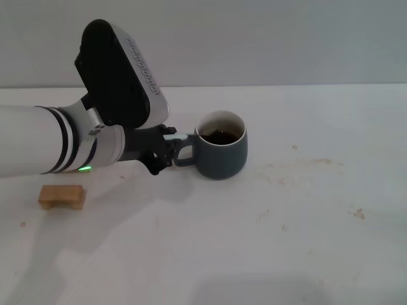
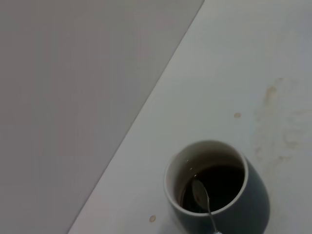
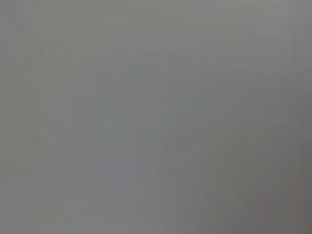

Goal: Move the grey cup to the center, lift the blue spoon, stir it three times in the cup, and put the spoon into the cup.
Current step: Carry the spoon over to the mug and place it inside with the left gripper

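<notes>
The grey cup (image 1: pixel 220 152) stands on the table (image 1: pixel 286 241) near its middle, the blue spoon (image 2: pixel 202 200) in it, a wooden block (image 1: pixel 62 197) well apart to its left.

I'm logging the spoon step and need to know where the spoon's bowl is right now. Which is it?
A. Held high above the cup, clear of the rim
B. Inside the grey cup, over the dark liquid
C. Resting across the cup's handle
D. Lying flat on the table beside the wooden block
B: the left wrist view shows the blue spoon with its metal bowl inside the grey cup, below the rim, over the dark liquid.
</notes>
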You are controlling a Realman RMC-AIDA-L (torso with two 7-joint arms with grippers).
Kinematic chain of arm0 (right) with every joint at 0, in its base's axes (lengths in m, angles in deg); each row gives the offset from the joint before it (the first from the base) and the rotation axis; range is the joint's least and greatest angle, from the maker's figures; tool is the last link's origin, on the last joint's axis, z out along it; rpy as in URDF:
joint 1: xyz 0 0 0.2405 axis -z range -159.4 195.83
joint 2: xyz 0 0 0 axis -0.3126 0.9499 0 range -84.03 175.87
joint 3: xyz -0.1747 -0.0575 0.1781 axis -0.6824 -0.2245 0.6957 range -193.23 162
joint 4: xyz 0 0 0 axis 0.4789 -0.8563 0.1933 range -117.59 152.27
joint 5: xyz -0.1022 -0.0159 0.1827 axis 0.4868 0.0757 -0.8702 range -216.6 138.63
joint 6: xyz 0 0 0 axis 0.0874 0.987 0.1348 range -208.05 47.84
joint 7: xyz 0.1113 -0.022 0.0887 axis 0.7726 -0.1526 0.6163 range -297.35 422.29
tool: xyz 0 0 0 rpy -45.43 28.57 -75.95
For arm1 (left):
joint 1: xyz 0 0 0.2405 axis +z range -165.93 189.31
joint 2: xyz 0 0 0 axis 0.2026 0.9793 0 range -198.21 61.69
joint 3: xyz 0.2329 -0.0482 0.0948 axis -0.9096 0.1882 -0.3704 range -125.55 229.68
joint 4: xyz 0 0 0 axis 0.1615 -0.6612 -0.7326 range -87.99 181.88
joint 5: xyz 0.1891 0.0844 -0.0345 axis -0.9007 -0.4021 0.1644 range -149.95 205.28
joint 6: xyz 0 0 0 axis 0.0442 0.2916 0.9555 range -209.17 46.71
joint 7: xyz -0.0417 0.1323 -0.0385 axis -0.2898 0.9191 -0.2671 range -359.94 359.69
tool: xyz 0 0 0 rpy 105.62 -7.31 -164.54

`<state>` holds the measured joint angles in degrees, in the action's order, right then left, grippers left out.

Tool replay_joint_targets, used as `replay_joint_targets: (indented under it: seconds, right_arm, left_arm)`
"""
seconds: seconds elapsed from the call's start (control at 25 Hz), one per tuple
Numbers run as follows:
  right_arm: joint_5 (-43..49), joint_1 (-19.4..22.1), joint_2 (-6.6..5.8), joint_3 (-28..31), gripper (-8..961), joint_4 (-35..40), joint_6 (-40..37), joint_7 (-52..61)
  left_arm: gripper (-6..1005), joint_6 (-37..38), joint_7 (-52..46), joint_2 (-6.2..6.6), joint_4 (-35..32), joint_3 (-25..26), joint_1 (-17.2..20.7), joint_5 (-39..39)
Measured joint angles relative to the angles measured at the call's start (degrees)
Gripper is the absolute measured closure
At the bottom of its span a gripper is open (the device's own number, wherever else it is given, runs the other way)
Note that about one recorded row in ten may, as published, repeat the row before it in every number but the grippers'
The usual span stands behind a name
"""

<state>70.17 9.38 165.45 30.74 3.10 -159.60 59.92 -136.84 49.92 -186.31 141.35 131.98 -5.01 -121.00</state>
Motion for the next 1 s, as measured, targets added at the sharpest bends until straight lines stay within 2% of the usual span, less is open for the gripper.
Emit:
replay_joint_targets:
  seconds: [0.56, 1.0]
  right_arm:
    - [-0.02, 0.34, 0.06, -0.79, 954, -0.10, 0.10, 0.00]
    - [-0.38, 1.45, 0.11, -1.89, 954, -0.18, -0.11, 0.00]
  left_arm:
    - [857, 1.23, 0.36, -0.02, -1.95, 0.56, -2.45, 0.25]
    - [857, 1.23, 0.40, -0.07, -4.03, -3.27, -4.98, 0.31]
